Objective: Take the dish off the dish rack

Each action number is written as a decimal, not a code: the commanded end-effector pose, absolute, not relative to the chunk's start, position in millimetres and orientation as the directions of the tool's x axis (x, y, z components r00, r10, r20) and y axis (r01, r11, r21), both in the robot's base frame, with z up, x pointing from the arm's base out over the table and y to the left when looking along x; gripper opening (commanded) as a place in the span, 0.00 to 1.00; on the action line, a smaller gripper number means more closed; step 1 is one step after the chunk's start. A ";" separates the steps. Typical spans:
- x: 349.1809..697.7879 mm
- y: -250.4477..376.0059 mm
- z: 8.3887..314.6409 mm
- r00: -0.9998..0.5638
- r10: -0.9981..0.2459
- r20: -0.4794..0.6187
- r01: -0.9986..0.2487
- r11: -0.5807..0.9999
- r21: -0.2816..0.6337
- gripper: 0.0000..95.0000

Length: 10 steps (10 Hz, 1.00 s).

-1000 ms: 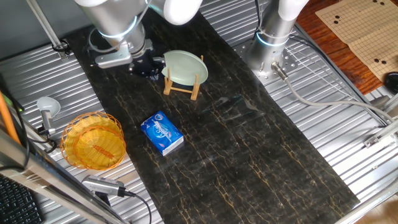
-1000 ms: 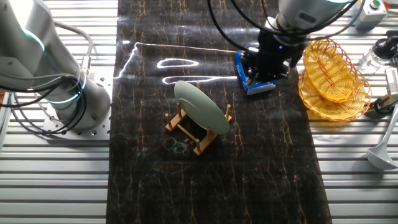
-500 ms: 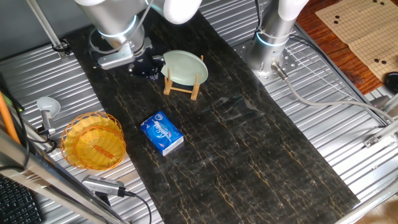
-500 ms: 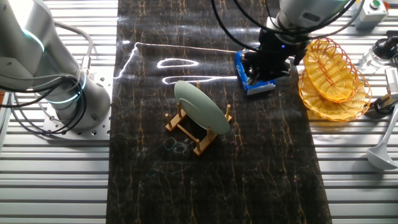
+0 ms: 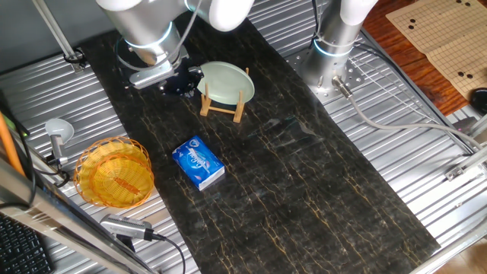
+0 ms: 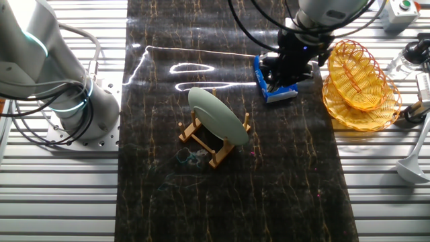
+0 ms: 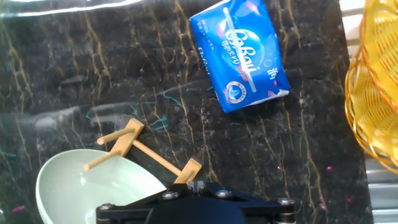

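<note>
The pale mint-green dish point(image 5: 224, 80) stands tilted on edge in the small wooden dish rack point(image 5: 222, 109) at the far end of the dark mat. Both also show in the other fixed view, the dish point(image 6: 216, 115) leaning across the rack point(image 6: 201, 138). My gripper point(image 5: 183, 80) hovers just left of the dish, apart from it and holding nothing. In the hand view the dish point(image 7: 93, 186) and the rack's pegs point(image 7: 124, 143) lie at the lower left, right beside my gripper point(image 7: 198, 185), whose jaws look closed together.
A blue tissue pack point(image 5: 198, 163) lies on the mat in front of the rack; it also shows in the hand view point(image 7: 239, 53). A yellow-orange woven basket point(image 5: 114, 171) sits off the mat's left edge. My own arm's base point(image 5: 335, 46) stands at the far right.
My arm has shifted slightly, keeping close beside the dish. The dish, rack, tissue pack and basket have not moved.
</note>
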State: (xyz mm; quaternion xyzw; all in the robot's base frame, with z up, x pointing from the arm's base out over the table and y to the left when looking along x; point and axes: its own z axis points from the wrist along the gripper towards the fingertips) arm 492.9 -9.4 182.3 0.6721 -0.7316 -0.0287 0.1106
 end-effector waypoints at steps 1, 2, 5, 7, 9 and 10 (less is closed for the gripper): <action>493.6 -9.5 182.7 -0.089 -0.988 0.124 -0.975 0.112 0.193 0.00; 493.6 -9.5 182.7 -0.070 -0.991 0.115 -0.976 0.092 0.197 0.00; 492.2 -8.8 182.4 0.015 -0.995 0.099 -0.976 0.006 0.216 0.00; 471.8 -5.5 180.4 0.068 -0.992 0.105 -0.965 -0.039 0.258 0.00; 447.6 -10.5 186.6 0.145 -0.986 0.087 -0.940 -0.110 0.323 0.20; 445.5 -11.3 188.7 0.164 -0.983 0.082 -0.936 -0.128 0.327 0.40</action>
